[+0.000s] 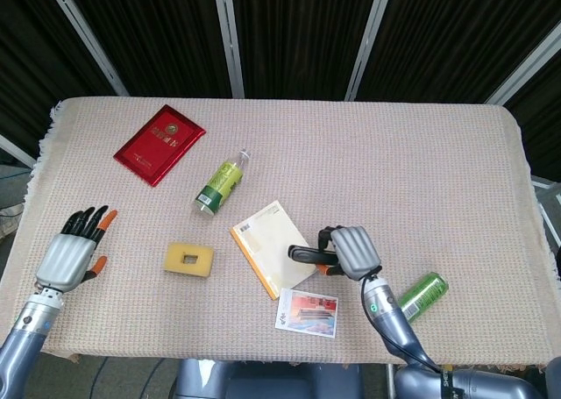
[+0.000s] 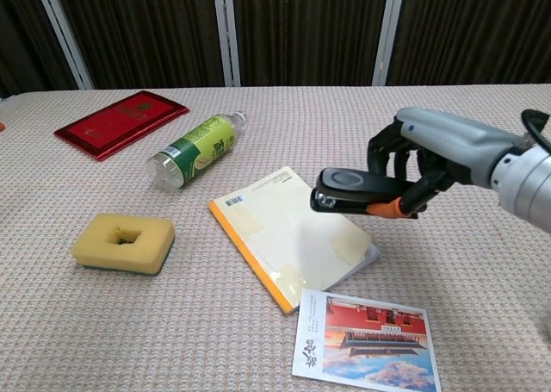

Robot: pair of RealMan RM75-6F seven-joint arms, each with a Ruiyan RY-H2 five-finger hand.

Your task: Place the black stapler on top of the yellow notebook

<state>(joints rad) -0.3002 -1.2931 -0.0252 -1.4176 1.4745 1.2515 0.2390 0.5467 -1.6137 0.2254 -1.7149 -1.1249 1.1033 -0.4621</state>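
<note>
Right hand (image 2: pixel 411 172) grasping the black metal-and-plastic stapler (image 2: pixel 351 189) by its rear, over yellow-spined paper notebook (image 2: pixel 291 234). Prob rigid, smallish, front-heavy, so lower it flat.

The right hand (image 2: pixel 413 170) is raised above the table with its fingers curled around the black stapler (image 2: pixel 351 189), while the left hand (image 1: pixel 72 252) hovers flat, fingers extended and apart.

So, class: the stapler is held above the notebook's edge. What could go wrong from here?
1. The right hand holds the black stapler over the yellow notebook's right edge; released here, it might tip off.
2. The notebook lies on the tablecloth, so it could shift under the weight.
</note>
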